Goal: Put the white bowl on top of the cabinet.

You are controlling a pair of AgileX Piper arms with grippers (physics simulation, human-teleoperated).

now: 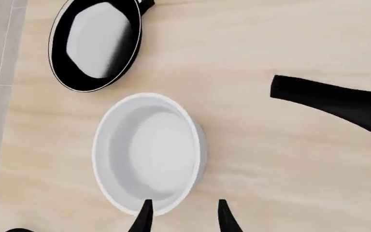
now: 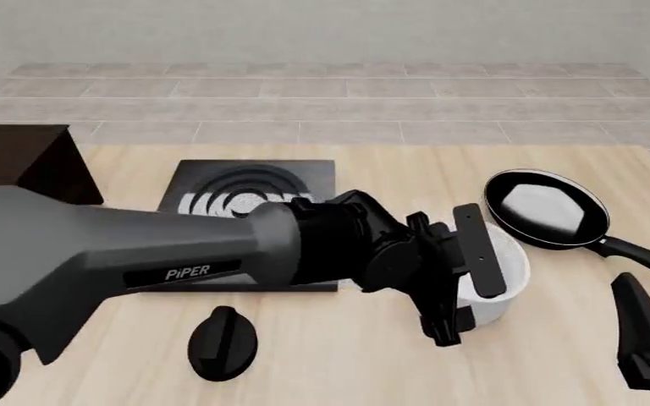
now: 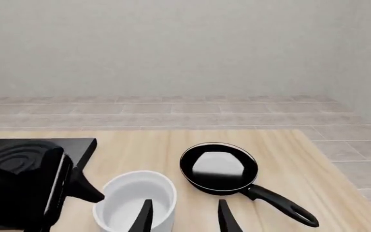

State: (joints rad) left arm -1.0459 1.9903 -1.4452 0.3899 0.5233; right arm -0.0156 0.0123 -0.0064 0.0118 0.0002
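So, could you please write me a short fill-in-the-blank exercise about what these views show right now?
1. The white bowl stands on the ____, not on the cabinet.
2. The arm reaching over the bowl is the ____ arm, with its left gripper open.
3. The frying pan beside the bowl is ____ in colour.
4. The flat black plate with silver rings is the ____.

Missing words: table; left; black; stove

The only readable text is "PiPER", printed in white on the left arm (image 2: 179, 254).
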